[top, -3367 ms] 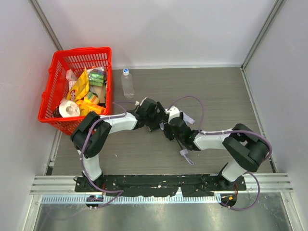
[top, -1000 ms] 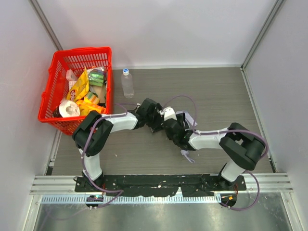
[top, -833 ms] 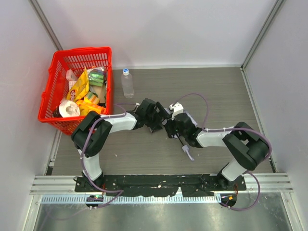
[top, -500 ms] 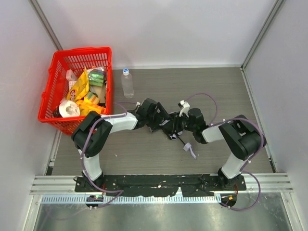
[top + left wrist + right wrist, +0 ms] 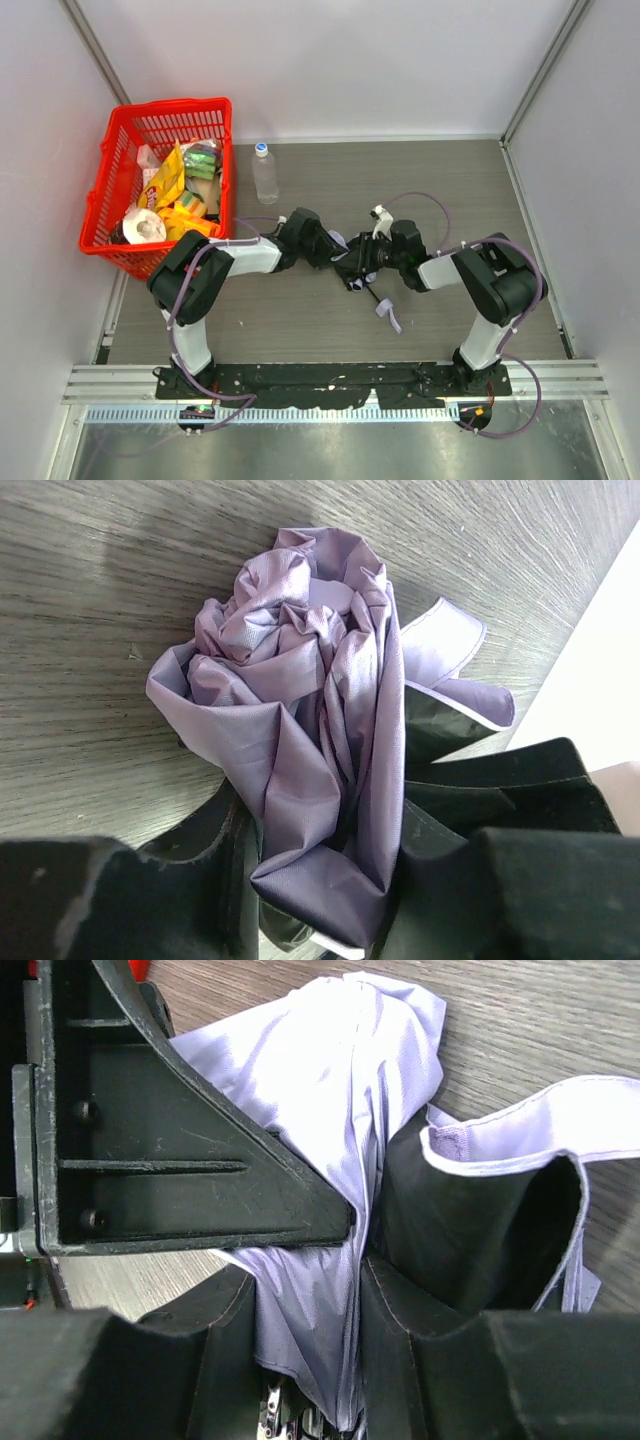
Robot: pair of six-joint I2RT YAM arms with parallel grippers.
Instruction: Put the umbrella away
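**Umbrella: canopy bundling, both grippers engaged**

Umbrella (image 5: 340, 245) lies on the table (image 5: 450, 190), right of the red basket (image 5: 175, 104) and outside it. Left gripper (image 5: 335, 815) pinches the bunched lavender canopy. Right gripper (image 5: 340, 1250) is clamped on a fold close beside. Strap (image 5: 386, 315) trails loose, farther from the basket. Judged step: gathering the fabric. The next move probably needs the bundle held tight while the strap is wrapped.

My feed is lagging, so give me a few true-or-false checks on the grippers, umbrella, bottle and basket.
1. The left gripper and the right gripper are both shut on the umbrella. True.
2. The umbrella lies inside the red basket. False: it is on the table, between the arms.
3. The bottle stands upright beside the basket. True.
4. The basket is empty. False: it holds packets and a white roll.
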